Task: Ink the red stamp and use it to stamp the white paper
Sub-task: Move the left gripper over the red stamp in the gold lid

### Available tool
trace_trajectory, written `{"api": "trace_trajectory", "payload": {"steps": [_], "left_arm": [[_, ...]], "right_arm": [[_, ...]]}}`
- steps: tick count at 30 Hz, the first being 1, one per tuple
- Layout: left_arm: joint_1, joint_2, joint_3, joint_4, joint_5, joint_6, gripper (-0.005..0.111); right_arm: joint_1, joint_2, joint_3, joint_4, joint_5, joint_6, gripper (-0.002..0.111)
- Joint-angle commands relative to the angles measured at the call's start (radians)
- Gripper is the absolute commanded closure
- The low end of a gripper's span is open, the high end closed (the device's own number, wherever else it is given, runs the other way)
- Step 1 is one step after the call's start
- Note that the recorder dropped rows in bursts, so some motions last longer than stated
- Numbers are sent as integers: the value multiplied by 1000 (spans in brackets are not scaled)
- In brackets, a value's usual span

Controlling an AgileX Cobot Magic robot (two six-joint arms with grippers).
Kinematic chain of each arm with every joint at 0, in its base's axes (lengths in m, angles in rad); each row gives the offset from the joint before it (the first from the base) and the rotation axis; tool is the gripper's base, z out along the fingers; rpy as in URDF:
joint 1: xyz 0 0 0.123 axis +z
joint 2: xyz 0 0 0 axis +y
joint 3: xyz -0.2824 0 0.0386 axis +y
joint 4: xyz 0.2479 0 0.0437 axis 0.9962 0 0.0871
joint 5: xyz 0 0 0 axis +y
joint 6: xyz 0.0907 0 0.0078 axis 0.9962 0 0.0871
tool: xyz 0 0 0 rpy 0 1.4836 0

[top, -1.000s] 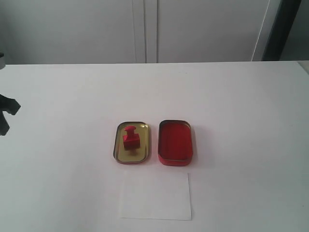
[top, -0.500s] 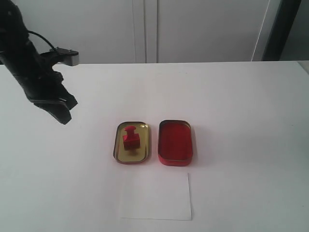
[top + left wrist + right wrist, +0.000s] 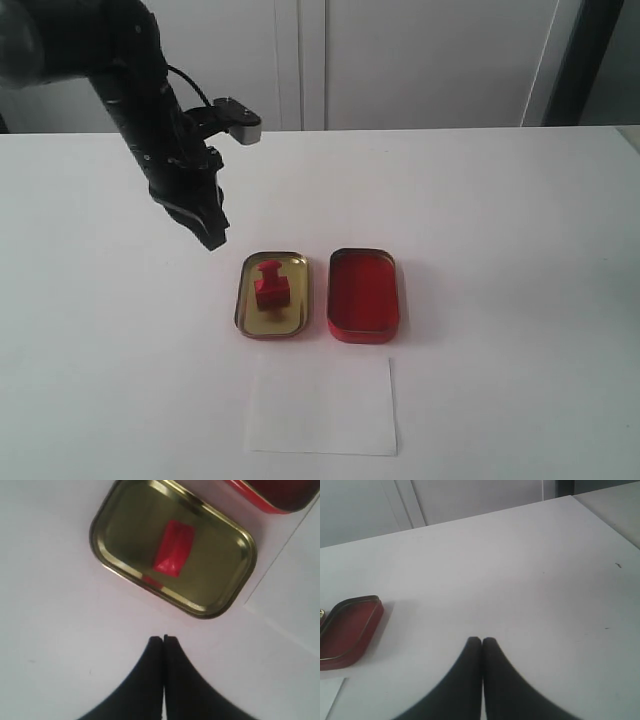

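Tabletop [image 3: 500,190], white, carries every item. The left arm [image 3: 140,90] reaches further inward than half a second earlier, when it hung near the left edge of the exterior view. The left gripper [image 3: 213,240] now hovers just up-left of the gold tin lid [image 3: 300,265], jaws pressed together and holding nothing. The right gripper [image 3: 481,640], seen only in its wrist view, is likewise closed and empty above bare table. The white paper [image 3: 320,405] lies flat at the near edge, unmoved, just below both tins. The red ink tin [image 3: 363,295] sits open just right of the lid, a narrow gap between them. The red stamp [image 3: 271,287] rests inside the lid near its middle, unmoved. Only the lid's low rim lies between the left gripper and the stamp.
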Motion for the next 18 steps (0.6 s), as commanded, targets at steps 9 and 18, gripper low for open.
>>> {"api": "trace_trajectory", "payload": {"steps": [9, 18], "left_arm": [[-84, 93, -161, -19, 81, 166, 107], [-131, 136, -169, 64, 77, 177, 107]], "right_arm": [[4, -5, 1, -7, -11, -8, 108], [4, -5, 1, -7, -11, -8, 108]]}}
